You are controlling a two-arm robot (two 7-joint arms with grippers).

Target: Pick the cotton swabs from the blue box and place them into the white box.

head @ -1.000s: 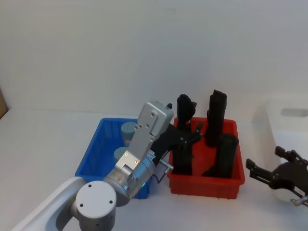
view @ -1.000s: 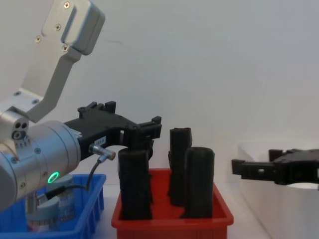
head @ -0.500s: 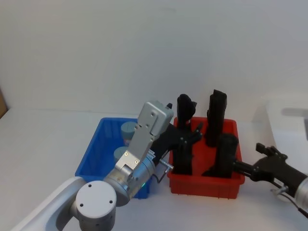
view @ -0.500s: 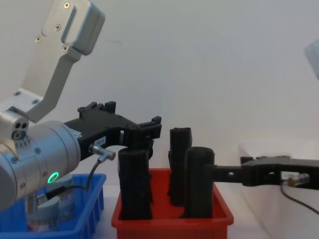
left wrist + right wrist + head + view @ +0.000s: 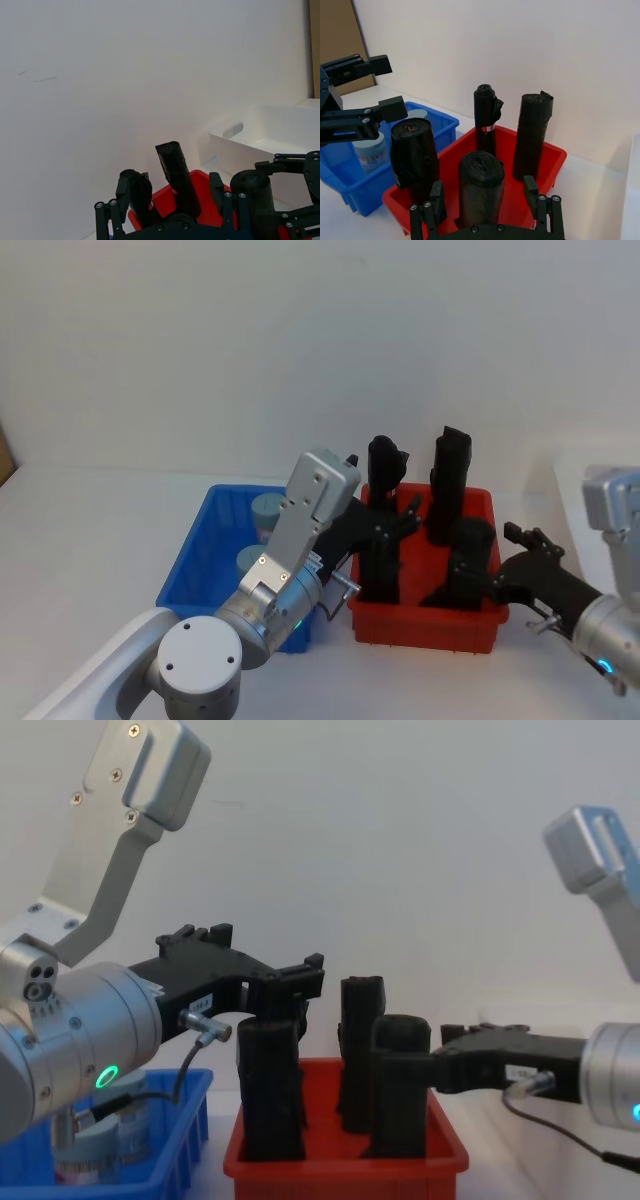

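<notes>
**Location of parts.** In the head view the blue box (image 5: 183, 578) lies at 9 o'clock from the red bin (image 5: 425, 626), and the white box (image 5: 578, 502) lies at 3 o'clock from it. Two cotton swabs (image 5: 267, 509) are seen upright in the blue box, one toward its 12 o'clock end and a second just at 6 o'clock of the first. None is seen in the white box.

**Gripper state.** The left gripper (image 5: 401, 514) is held above the 9 o'clock side of the red bin with its jaws spread and nothing between them. The right gripper (image 5: 503, 560) is positioned at the 3 o'clock side of the red bin, jaws likewise apart. In the right wrist view one of the black rolls (image 5: 480, 187) stands between them, and no contact can be made out.

**Handling properties (estimated).** Each tub is judged to be light and rigid, with a smooth plastic wall that may slip under a weak grip. The thin wall may flex if over-squeezed.

**Recommended hold.** The tub should be taken across its cylindrical wall, at the label band below the lid, from above. Moderate closing force is advised, and the tub should be kept upright.
</notes>
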